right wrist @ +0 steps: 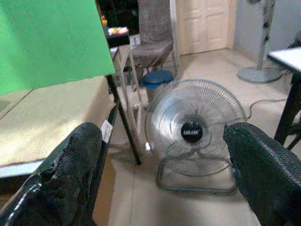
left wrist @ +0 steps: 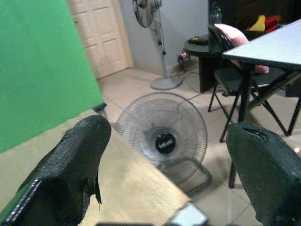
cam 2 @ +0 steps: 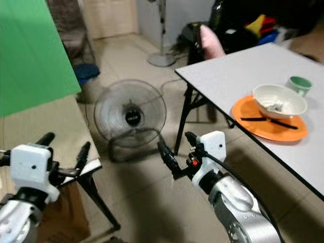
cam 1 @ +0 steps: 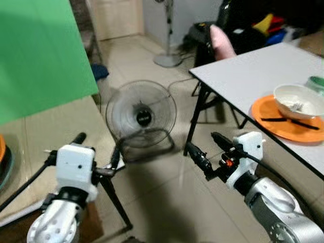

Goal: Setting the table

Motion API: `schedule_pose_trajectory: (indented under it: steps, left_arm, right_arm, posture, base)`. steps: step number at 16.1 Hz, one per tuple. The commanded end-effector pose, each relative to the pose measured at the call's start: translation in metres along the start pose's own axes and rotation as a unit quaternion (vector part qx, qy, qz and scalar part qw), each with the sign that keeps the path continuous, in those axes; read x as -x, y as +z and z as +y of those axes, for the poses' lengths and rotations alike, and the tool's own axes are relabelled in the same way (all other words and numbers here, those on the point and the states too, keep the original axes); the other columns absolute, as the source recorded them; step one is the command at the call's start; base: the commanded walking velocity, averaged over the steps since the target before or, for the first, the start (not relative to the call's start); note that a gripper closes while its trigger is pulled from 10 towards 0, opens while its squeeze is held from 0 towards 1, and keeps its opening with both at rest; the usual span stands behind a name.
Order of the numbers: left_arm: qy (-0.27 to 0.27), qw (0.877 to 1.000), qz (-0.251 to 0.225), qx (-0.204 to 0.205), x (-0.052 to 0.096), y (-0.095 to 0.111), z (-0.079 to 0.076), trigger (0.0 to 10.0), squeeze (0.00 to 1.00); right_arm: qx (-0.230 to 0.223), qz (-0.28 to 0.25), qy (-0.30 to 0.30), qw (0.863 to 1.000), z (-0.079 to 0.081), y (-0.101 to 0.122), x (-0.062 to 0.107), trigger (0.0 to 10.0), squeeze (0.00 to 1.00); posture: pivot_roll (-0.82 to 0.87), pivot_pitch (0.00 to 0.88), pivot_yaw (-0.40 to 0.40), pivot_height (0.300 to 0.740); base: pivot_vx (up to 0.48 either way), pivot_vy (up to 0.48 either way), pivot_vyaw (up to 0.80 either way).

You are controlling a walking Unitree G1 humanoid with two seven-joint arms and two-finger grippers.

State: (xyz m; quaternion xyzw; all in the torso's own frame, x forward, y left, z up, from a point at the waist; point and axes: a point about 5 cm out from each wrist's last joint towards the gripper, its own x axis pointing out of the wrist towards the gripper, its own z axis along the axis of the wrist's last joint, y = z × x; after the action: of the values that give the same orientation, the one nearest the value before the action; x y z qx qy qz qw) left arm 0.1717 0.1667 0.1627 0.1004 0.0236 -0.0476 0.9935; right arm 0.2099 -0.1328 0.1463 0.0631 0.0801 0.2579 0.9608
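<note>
While both tools (cam 1: 96, 153) (cam 1: 207, 148) gape empty, a round white bowl (cam 1: 298, 101) sits on a flat orange, seemingly plastic plate (cam 1: 268, 117).

From my seat I count two orange plates (cam 2: 271, 127), one white bowl (cam 2: 279, 100), one green cup (cam 2: 299, 84), two fans: floor fan (cam 2: 130, 117), pedestal fan (cam 2: 161, 30).

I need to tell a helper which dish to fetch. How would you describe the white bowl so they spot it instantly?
Look at the white rectangular table on the right. Near its front edge lies a flat round orange plate, and the round white bowl sits on it behind black chopsticks; the small green cup beside it is off the plate.
</note>
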Motion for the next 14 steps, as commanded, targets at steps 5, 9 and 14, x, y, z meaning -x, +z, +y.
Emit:
schedule_pose_trajectory:
  steps: [5,9,14]
  left_arm:
    - [0.0,1.0,-0.003,-0.003,0.0,0.002,0.0,10.0,0.0]
    - [0.0,1.0,-0.007,-0.008,0.0,0.006,0.001,10.0,0.0]
    - [0.001,1.0,-0.021,-0.016,-0.001,0.014,0.003,10.0,0.0]
  right_arm:
    - [-0.004,0.007,-0.002,1.0,-0.003,0.0,0.0,10.0,1.0]
    - [-0.007,0.003,0.003,1.0,-0.003,0.002,-0.001,10.0,1.0]
    - [-0.013,-0.002,0.006,1.0,-0.003,0.004,-0.001,10.0,1.0]
  posture:
    - [-0.01,0.054,0.05,0.74]
    - [-0.01,0.058,0.049,0.74]
    - [0.0,0.062,0.044,0.74]
  base:
    - [0.0,0.332,0.0]
    - [0.0,0.33,0.0]
    - [0.0,0.329,0.0]
